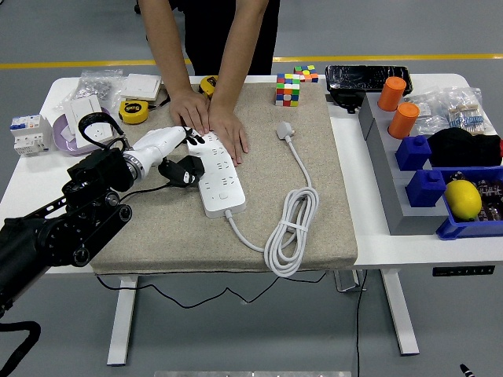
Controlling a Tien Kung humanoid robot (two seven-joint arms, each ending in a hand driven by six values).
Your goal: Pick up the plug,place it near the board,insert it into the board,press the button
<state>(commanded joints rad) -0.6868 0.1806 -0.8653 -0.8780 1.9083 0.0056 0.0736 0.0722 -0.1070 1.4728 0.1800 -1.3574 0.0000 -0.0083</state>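
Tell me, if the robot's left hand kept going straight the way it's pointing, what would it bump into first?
Probably the white power strip. The left hand points right across the mat, already at the strip's left edge. The person's hands pressing on the strip's far end are close too, though depth is hard to judge.

Left hand (pixel 177 153) beside power strip (pixel 218 173); plug (pixel 285 130) lies apart.

Person (pixel 208 31) at far side cut off by top edge above forearms. Person's hands (pixel 211 122) cover far end of power strip (pixel 218 174); sockets beneath unseen. My left hand (pixel 174 154) overlaps strip's left edge; whether fingers touch it unclear. My left arm (pixel 55 232) runs off left edge. Strip's button too small to pick out. Blue bins (pixel 440 188) clipped by right edge; contents partly hidden.
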